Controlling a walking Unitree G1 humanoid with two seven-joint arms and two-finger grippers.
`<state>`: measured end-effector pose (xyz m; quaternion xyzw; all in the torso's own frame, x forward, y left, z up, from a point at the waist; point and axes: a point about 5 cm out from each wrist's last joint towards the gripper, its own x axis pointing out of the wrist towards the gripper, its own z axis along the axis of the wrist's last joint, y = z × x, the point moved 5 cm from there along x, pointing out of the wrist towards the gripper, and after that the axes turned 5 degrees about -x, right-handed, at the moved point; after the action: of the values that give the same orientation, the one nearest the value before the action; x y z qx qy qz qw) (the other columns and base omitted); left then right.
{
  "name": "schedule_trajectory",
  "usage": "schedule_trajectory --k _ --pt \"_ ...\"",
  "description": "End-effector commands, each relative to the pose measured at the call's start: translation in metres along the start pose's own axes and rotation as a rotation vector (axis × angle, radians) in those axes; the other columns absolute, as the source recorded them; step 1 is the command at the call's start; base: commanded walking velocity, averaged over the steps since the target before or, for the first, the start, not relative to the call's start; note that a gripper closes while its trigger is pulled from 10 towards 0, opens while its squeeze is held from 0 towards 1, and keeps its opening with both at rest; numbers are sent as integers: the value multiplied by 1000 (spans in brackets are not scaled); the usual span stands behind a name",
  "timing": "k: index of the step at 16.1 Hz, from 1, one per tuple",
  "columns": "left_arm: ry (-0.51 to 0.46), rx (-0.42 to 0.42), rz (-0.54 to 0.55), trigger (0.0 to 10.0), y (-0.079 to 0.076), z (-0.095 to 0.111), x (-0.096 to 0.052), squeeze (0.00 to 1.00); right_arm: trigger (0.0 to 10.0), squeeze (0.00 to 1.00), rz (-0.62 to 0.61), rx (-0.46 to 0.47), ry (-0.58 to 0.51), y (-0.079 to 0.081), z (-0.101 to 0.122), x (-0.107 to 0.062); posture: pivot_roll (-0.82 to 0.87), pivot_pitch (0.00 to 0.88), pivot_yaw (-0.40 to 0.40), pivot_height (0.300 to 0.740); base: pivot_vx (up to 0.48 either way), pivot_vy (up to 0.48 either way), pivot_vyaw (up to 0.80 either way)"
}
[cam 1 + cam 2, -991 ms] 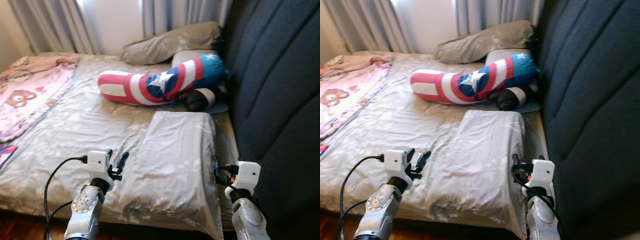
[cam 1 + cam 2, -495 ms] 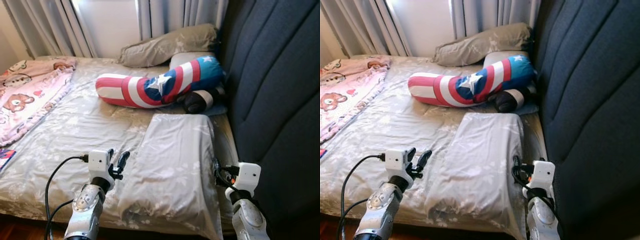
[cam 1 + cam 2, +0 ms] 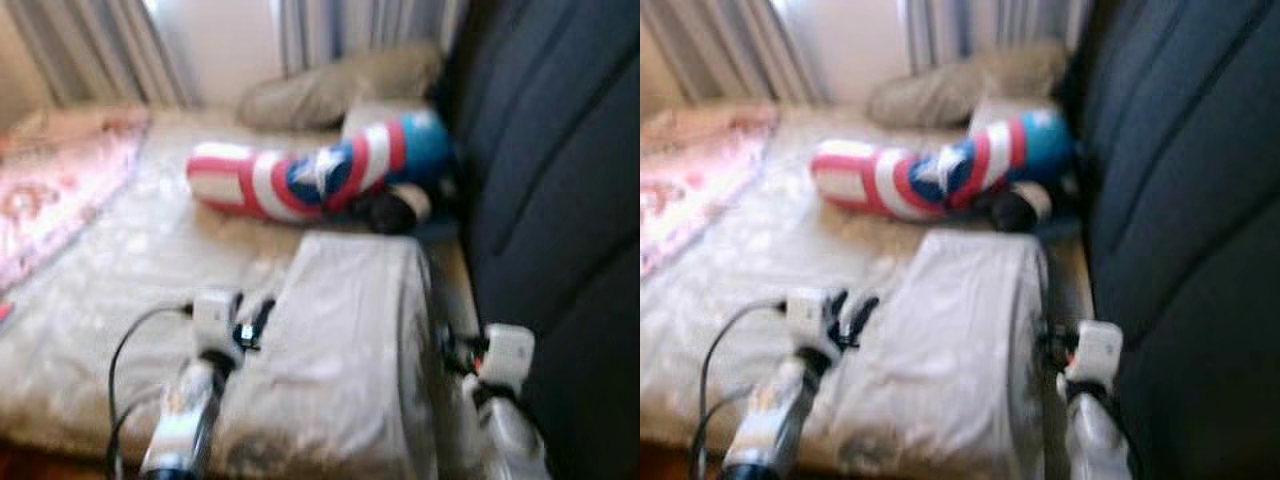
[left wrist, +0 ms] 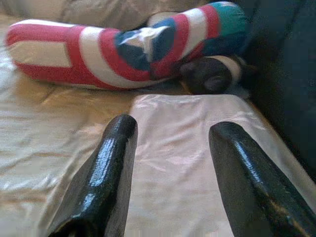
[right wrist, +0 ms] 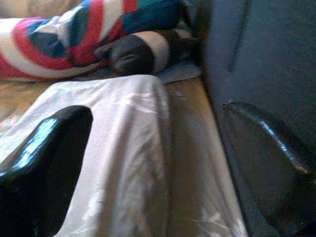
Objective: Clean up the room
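Observation:
A grey pillow [image 3: 350, 340] lies lengthwise on the bed near its front edge, next to the dark headboard. My left gripper [image 3: 255, 320] is at the pillow's left edge, open [image 4: 175, 127], with the pillow [image 4: 187, 148] showing between its fingers. My right gripper [image 3: 450, 350] sits at the pillow's right side, in the gap by the headboard, also open [image 5: 160, 113]. Beyond the pillow lie a red, white and blue striped bolster [image 3: 310, 175] and a dark plush toy [image 3: 395, 210]. The head views are blurred.
A dark padded headboard [image 3: 560, 180] rises along the right. Another grey pillow [image 3: 330, 90] rests at the back below the curtains. A pink patterned blanket [image 3: 50, 180] covers the bed's left side. The grey sheet [image 3: 130, 260] lies bare between them.
The head views have blurred and shifted a little, so the camera is moving. Both grippers remain on either side of the grey pillow, the left now closer to its edge.

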<state>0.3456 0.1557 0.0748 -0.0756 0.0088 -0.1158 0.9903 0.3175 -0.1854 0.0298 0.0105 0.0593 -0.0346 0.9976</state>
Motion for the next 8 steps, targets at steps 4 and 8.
schedule_trajectory --k 4,8 --pt "2 0 26 10000 9 0 -7 0 10000 0 28 19 2 13 -1 0 -28 34 -19 738 0 0 0" --pt "5 -8 18 10000 6 -2 -9 0 10000 0 26 19 4 12 -2 -2 -30 17 -19 738 0 0 0"
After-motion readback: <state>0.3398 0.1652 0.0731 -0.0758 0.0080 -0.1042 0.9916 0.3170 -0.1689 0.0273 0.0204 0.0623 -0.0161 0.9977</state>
